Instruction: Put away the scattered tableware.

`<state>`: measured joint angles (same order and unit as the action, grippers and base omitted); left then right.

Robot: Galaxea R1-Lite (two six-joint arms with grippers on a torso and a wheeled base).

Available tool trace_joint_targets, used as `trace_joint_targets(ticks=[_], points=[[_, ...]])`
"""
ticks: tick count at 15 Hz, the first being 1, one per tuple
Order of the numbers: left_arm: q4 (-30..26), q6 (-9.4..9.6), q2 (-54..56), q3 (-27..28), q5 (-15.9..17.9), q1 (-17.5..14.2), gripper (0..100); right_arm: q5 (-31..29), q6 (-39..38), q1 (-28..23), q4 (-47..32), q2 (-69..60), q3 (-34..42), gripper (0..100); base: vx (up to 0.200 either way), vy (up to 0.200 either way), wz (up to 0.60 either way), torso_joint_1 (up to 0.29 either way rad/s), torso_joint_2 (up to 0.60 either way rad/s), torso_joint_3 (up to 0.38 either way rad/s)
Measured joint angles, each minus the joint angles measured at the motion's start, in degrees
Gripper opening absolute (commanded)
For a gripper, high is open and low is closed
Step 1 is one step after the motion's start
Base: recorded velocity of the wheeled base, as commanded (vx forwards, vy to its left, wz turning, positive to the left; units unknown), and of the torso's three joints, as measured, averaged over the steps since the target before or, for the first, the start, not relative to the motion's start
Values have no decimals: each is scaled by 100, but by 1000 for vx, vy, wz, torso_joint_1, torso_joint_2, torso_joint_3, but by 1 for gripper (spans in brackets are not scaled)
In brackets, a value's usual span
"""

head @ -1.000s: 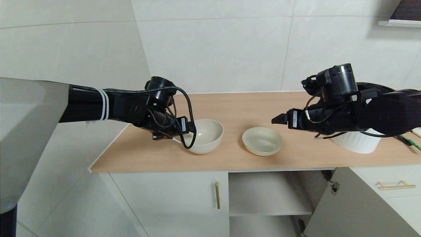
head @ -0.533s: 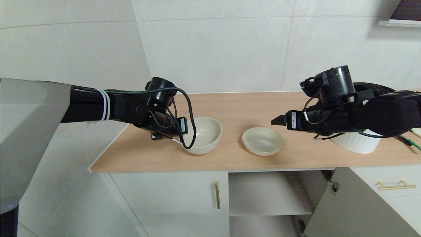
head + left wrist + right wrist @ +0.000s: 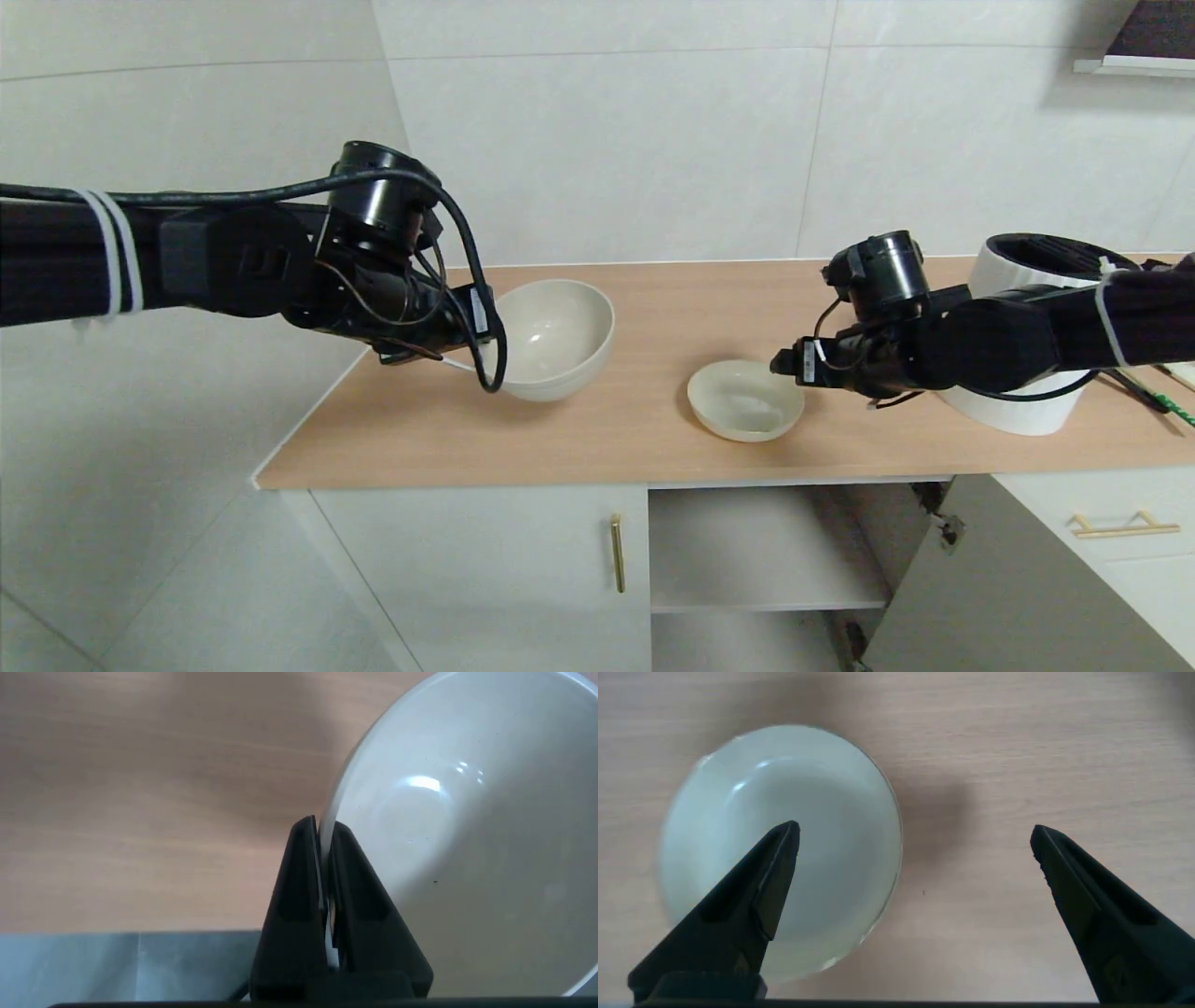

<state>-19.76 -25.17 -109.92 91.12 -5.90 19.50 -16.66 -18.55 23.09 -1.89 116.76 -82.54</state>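
A large cream bowl hangs tilted above the left part of the wooden counter. My left gripper is shut on its rim; the left wrist view shows the fingers clamped on the bowl edge. A smaller shallow cream bowl rests on the counter near the middle. My right gripper hovers open just above that bowl's right rim. In the right wrist view one finger is over the small bowl and the other is over bare counter.
A white ribbed container stands on the counter at the right behind my right arm. Below the counter is an open cupboard with a shelf, its door swung out to the right. A closed door with a gold handle sits left of it.
My left gripper has lifted the large bowl off the counter and drawn it up and to the left. My right gripper has come down closer to the small bowl.
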Motion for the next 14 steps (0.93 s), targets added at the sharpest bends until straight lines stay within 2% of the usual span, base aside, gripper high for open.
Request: trace_joint_targets(ticks=[4, 5, 14], points=[[6, 0, 367, -160, 2, 108, 0, -38, 0, 0, 6, 468, -144, 100, 0, 0, 0, 0, 0, 0], [9, -2, 397, -177, 2, 116, 0, -35, -11, 0, 1, 545, -169, 0, 0, 0, 0, 0, 0, 0], [50, -28, 571, -238, 5, 133, 0, 33, -306, -9, 17, 717, -295, 0, 0, 0, 0, 0, 0, 0]])
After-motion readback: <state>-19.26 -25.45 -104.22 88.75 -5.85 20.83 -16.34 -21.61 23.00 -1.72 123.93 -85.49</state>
